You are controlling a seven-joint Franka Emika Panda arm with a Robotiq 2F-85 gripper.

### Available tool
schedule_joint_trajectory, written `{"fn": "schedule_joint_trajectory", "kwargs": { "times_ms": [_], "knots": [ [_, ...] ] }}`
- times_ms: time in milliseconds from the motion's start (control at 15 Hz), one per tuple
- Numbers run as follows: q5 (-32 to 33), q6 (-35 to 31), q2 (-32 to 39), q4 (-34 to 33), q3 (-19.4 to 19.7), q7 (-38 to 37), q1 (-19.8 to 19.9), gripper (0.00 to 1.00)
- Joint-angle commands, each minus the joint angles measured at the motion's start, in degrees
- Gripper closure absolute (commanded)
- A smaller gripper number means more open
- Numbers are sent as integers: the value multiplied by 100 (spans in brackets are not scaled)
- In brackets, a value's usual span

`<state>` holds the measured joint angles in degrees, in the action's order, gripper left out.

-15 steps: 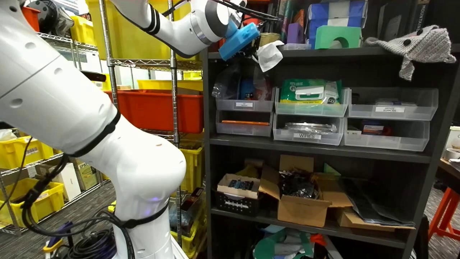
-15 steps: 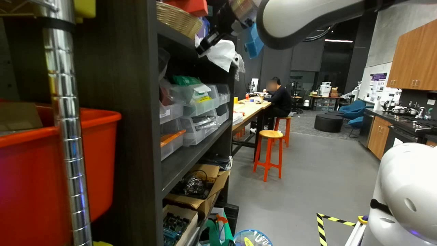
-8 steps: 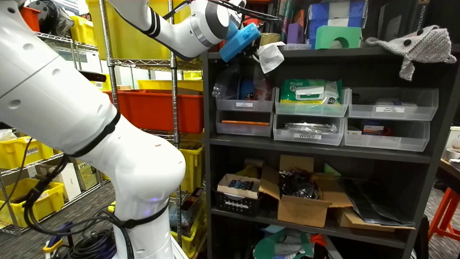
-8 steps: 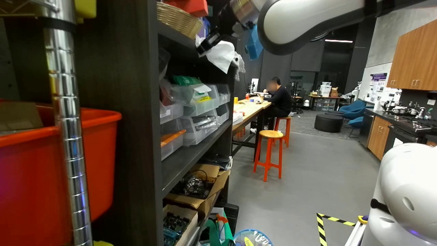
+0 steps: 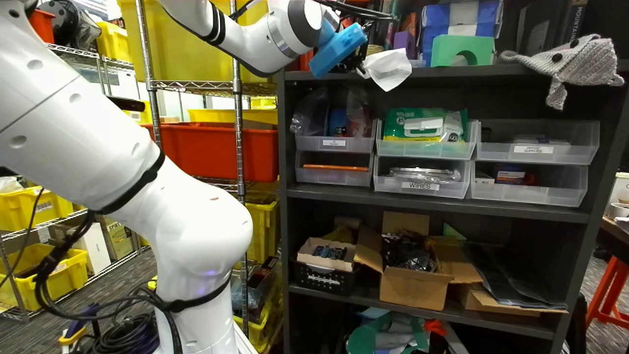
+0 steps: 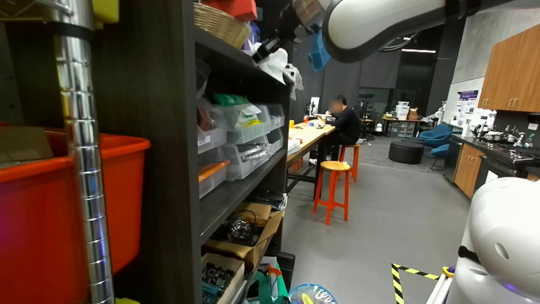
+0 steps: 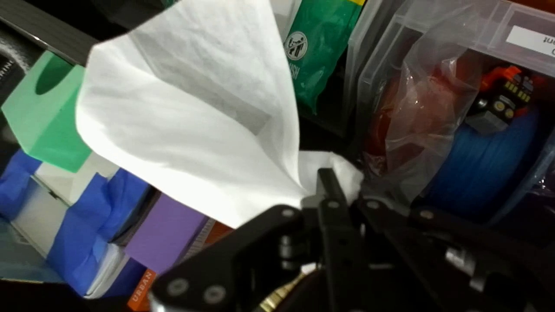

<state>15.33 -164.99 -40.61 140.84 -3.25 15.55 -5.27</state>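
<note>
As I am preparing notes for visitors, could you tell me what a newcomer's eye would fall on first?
Probably the white tissue pinched in the gripper, near the edge of the upper shelf. Next might come the grey knitted toy drooping over that shelf's right end in an exterior view, then the orange-red bin on the metal rack.

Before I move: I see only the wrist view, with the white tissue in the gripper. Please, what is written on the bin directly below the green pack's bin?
Observer: In an exterior view, that bin is marked WIRES.
Operator: Thank you. And what stands one level lower?
Observer: On the next shelf down, an open cardboard box stands with its flaps spread.
Operator: Is somebody in the room?
Observer: Yes: in an exterior view, a person in black sits at the wooden table, in the background beyond the white tissue.
</note>
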Motion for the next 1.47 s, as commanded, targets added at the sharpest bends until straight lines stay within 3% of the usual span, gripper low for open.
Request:
{"fn": "schedule_joint_trajectory", "kwargs": {
  "times_ms": [0,800,1133,1400],
  "knots": [
    [-116,118,105,-88,409,325,-266,99],
    [-612,249,-214,17,1717,1181,-850,99],
    [-700,150,-336,99,1793,1224,-856,99],
    [-602,64,-414,192,1492,1070,-721,99]
  ]
}}
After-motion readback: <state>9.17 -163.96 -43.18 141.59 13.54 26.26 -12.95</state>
